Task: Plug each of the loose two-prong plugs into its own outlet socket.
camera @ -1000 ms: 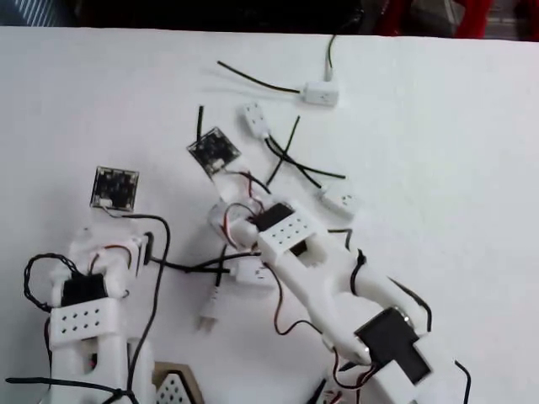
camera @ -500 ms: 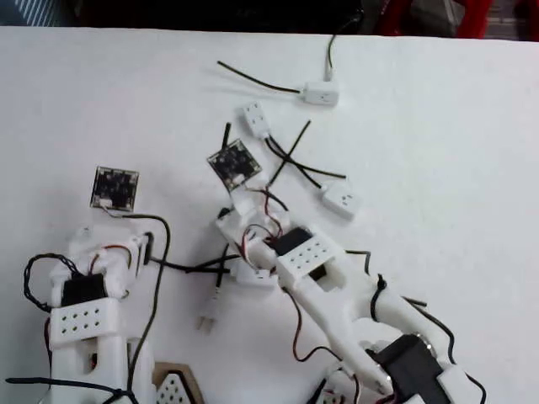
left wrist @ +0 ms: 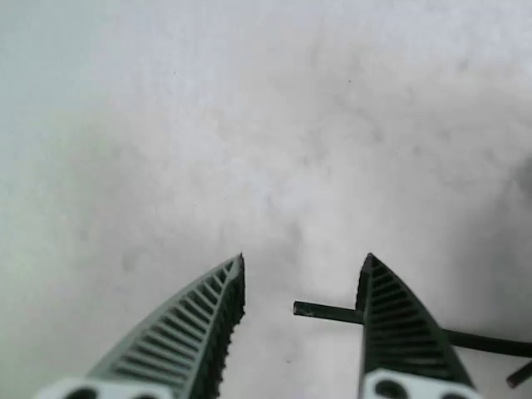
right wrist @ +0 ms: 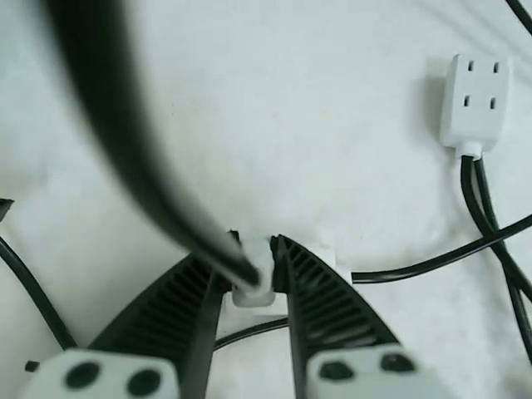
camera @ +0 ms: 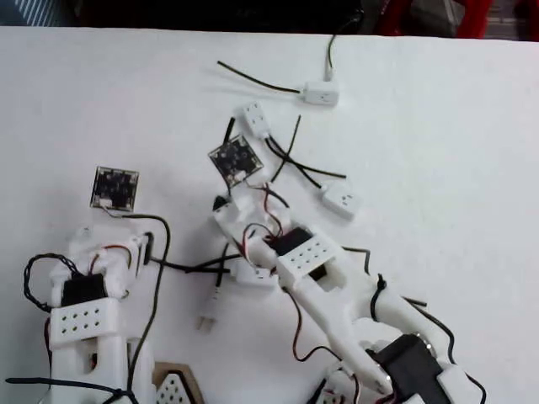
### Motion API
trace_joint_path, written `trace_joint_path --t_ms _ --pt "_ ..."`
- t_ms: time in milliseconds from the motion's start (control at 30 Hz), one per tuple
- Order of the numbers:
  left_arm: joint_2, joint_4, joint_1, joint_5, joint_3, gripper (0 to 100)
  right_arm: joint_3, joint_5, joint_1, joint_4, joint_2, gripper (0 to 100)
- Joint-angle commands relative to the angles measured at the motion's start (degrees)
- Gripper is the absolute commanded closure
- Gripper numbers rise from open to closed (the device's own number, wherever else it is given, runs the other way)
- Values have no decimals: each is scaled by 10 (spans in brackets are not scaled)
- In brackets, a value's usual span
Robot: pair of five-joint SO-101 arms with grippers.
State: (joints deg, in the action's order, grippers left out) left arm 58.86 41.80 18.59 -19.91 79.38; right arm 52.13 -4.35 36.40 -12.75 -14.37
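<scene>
Right wrist view: right gripper (right wrist: pixel 253 249) is clamped, tips only, on a small white plastic plug-like piece (right wrist: pixel 252 287) trailing a thick black cord (right wrist: pixel 125 141). White outlet socket block (right wrist: pixel 474 96) sits upper right, well apart. Risk: cord drag twists the piece out of that shallow pinch, or the prongs arrive skewed. Left gripper (left wrist: pixel 303 262) gapes over the white bench (left wrist: pixel 249 125); thin black cord end (left wrist: pixel 320 310) beside one finger could snag.

A loose plug (camera: pixel 206 318) lies on the table (camera: pixel 438 210) between my left arm (camera: pixel 84 316) and my right arm (camera: pixel 337 295). Three sockets (camera: pixel 321 94) (camera: pixel 256 120) (camera: pixel 339 199) lie farther back.
</scene>
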Motion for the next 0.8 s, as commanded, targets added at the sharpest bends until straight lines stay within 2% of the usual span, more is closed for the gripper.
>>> trace_joint_path --t_ms 0,300,767 --pt "12 -8 2 -4 0 775 -15 4 14 -22 -16 981" --pt "12 -8 2 -4 0 775 -47 4 20 -19 59 981" --pt "12 -8 3 -4 0 775 -72 4 10 -19 62 981"
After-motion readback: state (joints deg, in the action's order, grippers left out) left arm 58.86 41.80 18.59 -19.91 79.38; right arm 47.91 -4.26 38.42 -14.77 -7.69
